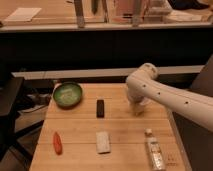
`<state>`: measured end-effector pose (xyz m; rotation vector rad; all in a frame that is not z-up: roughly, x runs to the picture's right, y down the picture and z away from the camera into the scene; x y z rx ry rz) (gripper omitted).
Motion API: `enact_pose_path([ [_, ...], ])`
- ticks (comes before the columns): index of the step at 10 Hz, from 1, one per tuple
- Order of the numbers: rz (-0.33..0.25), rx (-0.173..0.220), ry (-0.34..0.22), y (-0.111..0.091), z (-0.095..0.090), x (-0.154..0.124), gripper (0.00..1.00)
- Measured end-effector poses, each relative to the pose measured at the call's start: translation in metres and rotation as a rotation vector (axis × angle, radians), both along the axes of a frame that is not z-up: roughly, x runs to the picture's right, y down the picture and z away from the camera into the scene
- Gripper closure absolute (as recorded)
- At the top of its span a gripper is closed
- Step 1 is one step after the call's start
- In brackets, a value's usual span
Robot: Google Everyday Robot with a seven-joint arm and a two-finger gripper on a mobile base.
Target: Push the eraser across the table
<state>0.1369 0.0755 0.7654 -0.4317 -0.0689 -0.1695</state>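
Observation:
The eraser is a small black oblong block lying lengthwise near the middle of the light wooden table. My white arm reaches in from the right. Its gripper hangs well above the table's right half, about a hand's width to the right of the eraser and apart from it.
A green bowl sits at the back left of the table. An orange carrot-shaped thing lies at the front left. A pale rectangular pad lies in front of the eraser. A clear bottle lies at the front right.

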Motion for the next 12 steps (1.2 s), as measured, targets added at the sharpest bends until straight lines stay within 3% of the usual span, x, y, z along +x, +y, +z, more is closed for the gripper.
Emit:
enact_pose_path([
  [4,-0.01,0.006,-0.023,0.008,0.021,-0.024,0.2],
  [12,-0.026,0.021,-0.03,0.011,0.032,-0.035,0.2],
])
